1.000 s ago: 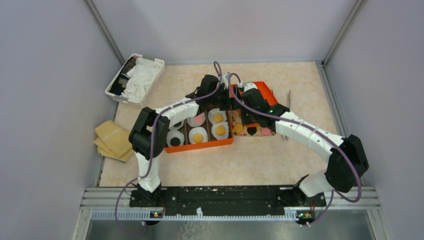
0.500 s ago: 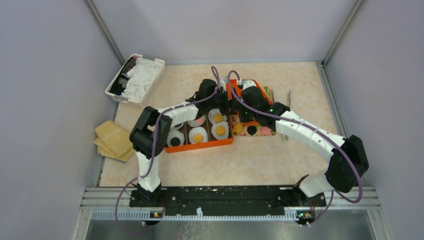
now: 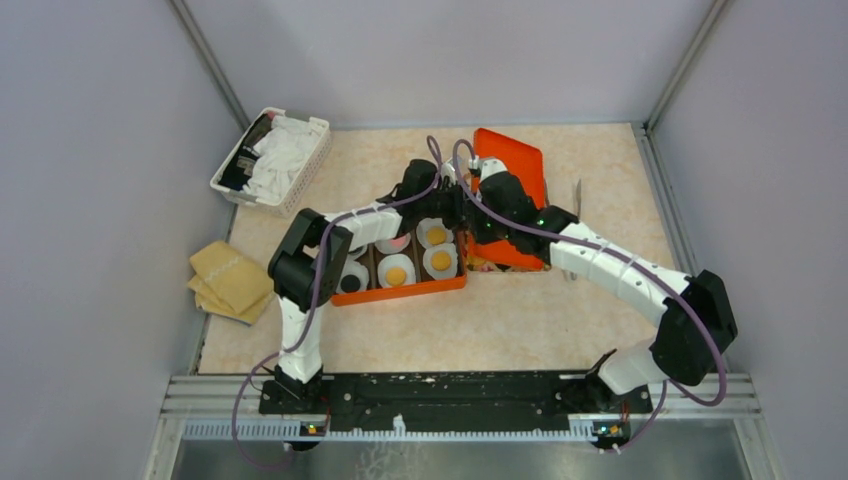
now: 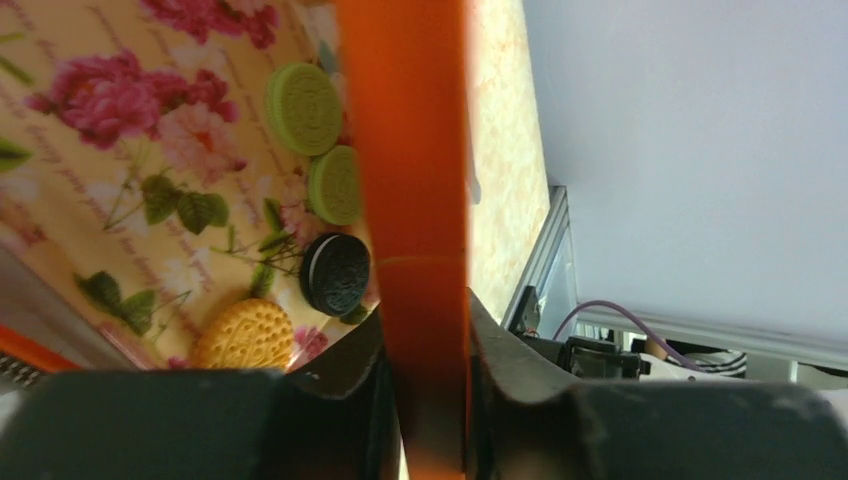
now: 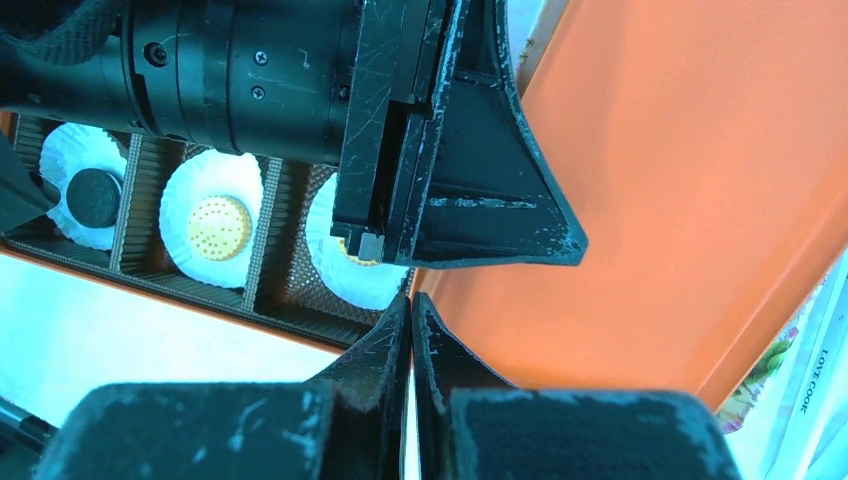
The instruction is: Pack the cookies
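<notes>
My left gripper [image 4: 420, 322] is shut on the edge of the orange lid [image 4: 413, 180], which stands tilted up [image 3: 510, 185] to the right of the orange box [image 3: 400, 288]. Past the lid, green [image 4: 303, 95], black [image 4: 335, 273] and yellow cookies [image 4: 243, 335] lie on a floral sheet. The box holds white paper cups with cookies: orange [image 3: 441, 260], black [image 3: 349, 284], pink [image 3: 397, 240]. My right gripper [image 5: 411, 312] is shut with nothing in it, its tips at the lid's orange face [image 5: 680, 200] beside the left gripper [image 5: 450, 150]. A black [image 5: 93, 192] and a yellow cookie [image 5: 218, 222] show in cups there.
A white basket [image 3: 270, 155] of white cloths and dark things stands at the back left. Yellow cloths [image 3: 228, 278] lie at the left edge. A thin utensil [image 3: 578, 200] lies right of the lid. The floral sheet and a utensil's printed handle show at the lid's corner.
The left gripper has closed on the lid's edge. The orange lid has swung up from low to steeply tilted, hiding the floral sheet and its cookies from above.
</notes>
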Motion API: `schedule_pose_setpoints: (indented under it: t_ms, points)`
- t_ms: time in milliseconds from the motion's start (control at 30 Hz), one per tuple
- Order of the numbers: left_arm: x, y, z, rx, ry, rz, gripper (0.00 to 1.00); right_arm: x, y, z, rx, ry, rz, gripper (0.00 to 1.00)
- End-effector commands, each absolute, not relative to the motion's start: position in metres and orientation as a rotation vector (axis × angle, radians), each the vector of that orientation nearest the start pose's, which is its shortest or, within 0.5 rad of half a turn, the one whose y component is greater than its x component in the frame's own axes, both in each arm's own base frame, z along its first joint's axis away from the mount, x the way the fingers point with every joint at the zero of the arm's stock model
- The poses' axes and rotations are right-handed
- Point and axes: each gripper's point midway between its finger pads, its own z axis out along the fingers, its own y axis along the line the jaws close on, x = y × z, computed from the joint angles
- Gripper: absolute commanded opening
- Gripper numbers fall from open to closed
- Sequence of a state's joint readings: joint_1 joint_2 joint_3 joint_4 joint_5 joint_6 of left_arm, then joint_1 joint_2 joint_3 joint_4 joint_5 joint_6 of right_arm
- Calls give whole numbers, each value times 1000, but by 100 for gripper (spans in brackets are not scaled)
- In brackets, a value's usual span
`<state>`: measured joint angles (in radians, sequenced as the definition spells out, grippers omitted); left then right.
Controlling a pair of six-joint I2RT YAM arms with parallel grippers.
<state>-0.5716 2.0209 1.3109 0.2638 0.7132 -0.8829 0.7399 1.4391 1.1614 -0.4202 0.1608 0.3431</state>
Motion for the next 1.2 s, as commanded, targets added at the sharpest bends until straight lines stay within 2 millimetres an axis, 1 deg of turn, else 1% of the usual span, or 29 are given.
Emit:
schedule_pose_setpoints:
  t_ms: [0,100,200,267,333,400,500,567,700,767,833,933,1033,1067,1100,1167]
  points:
    - [366,-401,152,249,2236,-1544,24,313,276,213,-366,2146,470,0]
    - [368,-396,150,238,2263,-1499,13,313,272,218,-386,2131,435,0]
    - [373,-390,157,220,2277,-1487,0,312,262,228,-412,2086,337,1]
    - [376,-388,168,213,2270,-1489,0,312,254,232,-436,2065,257,12]
    - [381,-386,184,220,2254,-1488,0,312,246,231,-468,2059,175,21]
    - [387,-384,201,222,2251,-1481,0,311,239,232,-494,2041,100,28]
    - [393,-379,226,223,2244,-1490,0,305,236,234,-551,1988,15,38]
    - [398,-373,241,208,2245,-1507,0,300,237,236,-588,1952,-10,41]
    - [403,-355,264,171,2259,-1535,0,293,244,243,-638,1895,-10,42]
    - [401,-347,271,162,2265,-1552,0,290,248,245,-651,1867,6,43]
    - [394,-340,278,163,2264,-1585,0,288,252,246,-658,1844,18,44]
    - [383,-334,283,171,2273,-1635,0,289,255,245,-660,1822,21,44]
    - [372,-330,287,177,2282,-1691,0,290,260,241,-674,1810,26,44]
    - [369,-329,288,172,2287,-1712,0,290,262,237,-684,1810,28,44]
    - [367,-327,289,165,2288,-1739,0,290,264,237,-684,1803,34,44]
    - [360,-326,293,165,2290,-1801,0,289,268,231,-697,1796,25,44]
